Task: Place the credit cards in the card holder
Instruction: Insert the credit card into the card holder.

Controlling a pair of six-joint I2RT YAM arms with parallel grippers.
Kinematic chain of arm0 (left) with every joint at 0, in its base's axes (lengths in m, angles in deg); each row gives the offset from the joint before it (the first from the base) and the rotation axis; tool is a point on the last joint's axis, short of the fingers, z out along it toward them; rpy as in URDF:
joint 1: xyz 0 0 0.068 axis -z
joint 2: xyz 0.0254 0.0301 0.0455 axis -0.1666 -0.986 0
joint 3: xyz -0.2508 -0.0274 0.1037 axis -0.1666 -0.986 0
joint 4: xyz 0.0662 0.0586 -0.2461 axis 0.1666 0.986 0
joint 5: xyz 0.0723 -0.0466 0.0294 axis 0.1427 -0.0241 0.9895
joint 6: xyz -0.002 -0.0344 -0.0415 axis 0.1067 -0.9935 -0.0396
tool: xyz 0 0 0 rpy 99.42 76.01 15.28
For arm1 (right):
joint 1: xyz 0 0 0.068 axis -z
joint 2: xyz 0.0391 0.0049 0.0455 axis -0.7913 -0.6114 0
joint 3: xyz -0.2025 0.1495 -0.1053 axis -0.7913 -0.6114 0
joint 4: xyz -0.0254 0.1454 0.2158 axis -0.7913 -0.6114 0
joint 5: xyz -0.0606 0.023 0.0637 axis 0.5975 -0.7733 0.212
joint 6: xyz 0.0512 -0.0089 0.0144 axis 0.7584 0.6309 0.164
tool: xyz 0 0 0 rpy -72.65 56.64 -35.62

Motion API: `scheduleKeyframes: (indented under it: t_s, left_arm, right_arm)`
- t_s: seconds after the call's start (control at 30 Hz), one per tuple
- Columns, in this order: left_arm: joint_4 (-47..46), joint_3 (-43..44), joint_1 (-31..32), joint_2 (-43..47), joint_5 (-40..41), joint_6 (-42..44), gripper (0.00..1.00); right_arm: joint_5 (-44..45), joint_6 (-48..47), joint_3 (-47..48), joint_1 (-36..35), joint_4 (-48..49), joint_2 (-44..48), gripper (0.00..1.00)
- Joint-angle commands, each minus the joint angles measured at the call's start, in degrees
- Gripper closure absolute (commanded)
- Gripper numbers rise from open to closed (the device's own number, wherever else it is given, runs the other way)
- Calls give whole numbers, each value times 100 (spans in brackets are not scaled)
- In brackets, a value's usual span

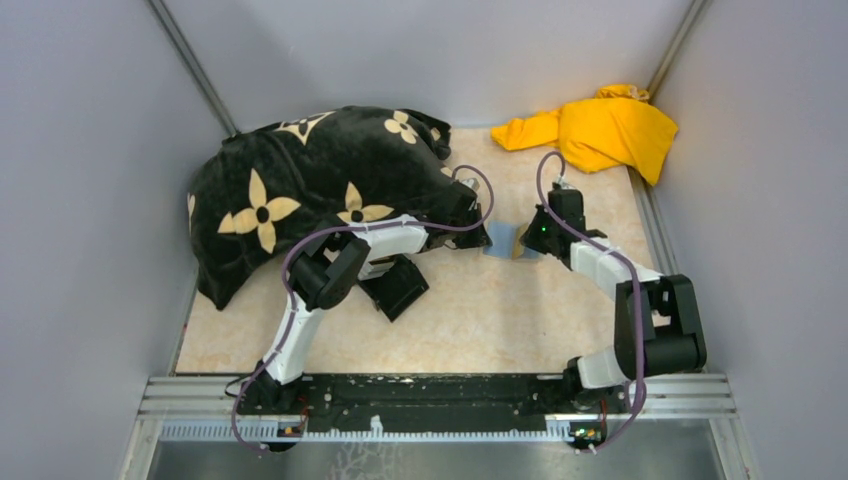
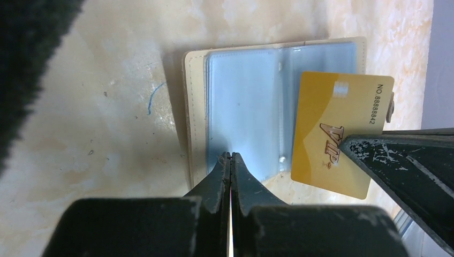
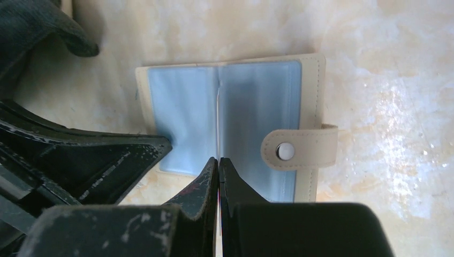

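Touching near edge of open holder [image 2: 241, 107] with shut left claw [image 2: 231, 156]; pinching gold card [image 2: 332, 128] in closed right claw [image 3: 219, 159], overlapping holder's clasp-side sleeve.

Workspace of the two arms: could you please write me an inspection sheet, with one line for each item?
Surface: beige marbled table, with a small blue pen mark beside the holder.
Job's things: card holder lies open and flat; gold card is held over it, not yet in a sleeve; blue card not seen.
Clutter: black cushion with gold flowers; yellow cloth at the back; black box beside the left arm.
Grippers: right gripper shut on the gold card; left gripper shut, tips at a sleeve, grip unclear.
Cables: a purple cable runs along each arm.
Surroundings: grey walls; metal rail at the near edge.
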Motion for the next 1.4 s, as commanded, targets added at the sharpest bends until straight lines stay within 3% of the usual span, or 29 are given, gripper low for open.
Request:
scheduleKeyframes:
  t_s: [0.0, 0.3, 1.37]
  left_arm:
    - [475, 84, 14, -139, 204, 88, 100]
    - [541, 112, 10, -120, 239, 167, 100]
    - [624, 89, 21, -135, 230, 177, 100]
  right_arm:
    - [-365, 167, -121, 98, 671, 16, 100]
    - [-935, 491, -323, 325, 1252, -279, 100]
    - [-1017, 537, -737, 652, 1889, -1027, 100]
